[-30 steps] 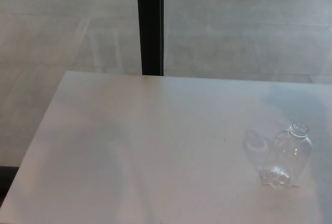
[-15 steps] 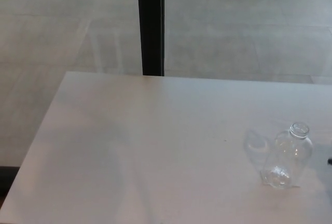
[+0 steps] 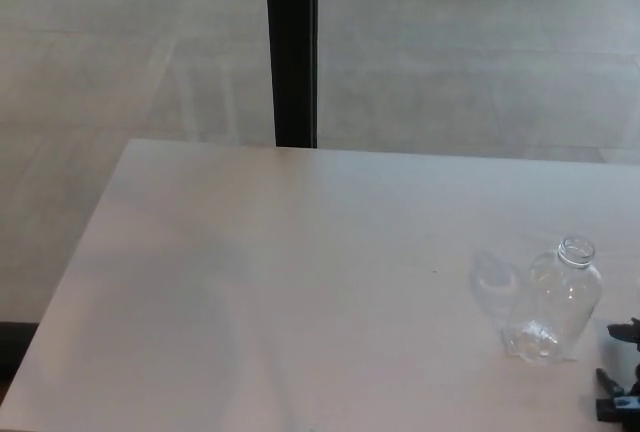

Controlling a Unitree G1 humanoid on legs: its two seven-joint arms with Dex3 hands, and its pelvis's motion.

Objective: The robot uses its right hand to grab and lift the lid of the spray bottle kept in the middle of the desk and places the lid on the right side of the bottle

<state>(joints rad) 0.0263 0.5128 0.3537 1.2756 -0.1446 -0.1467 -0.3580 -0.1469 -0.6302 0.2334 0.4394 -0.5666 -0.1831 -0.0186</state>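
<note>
Right hand (image 3: pixel 622 380) just entering at the frame's lower right edge — absent a second ago.

Only black fingertips show; I can't tell its grasp state. The clear bottle (image 3: pixel 556 302) stands just up-left of it, apart, on the desk (image 3: pixel 300 282) — its mouth looks open, no lid visible.

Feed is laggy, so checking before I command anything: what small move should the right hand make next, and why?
Probably ease the right hand back to the right, away from the clear bottle. Only its dark fingertips show at the picture's right edge, low beside the bottle and apart from it.
</note>
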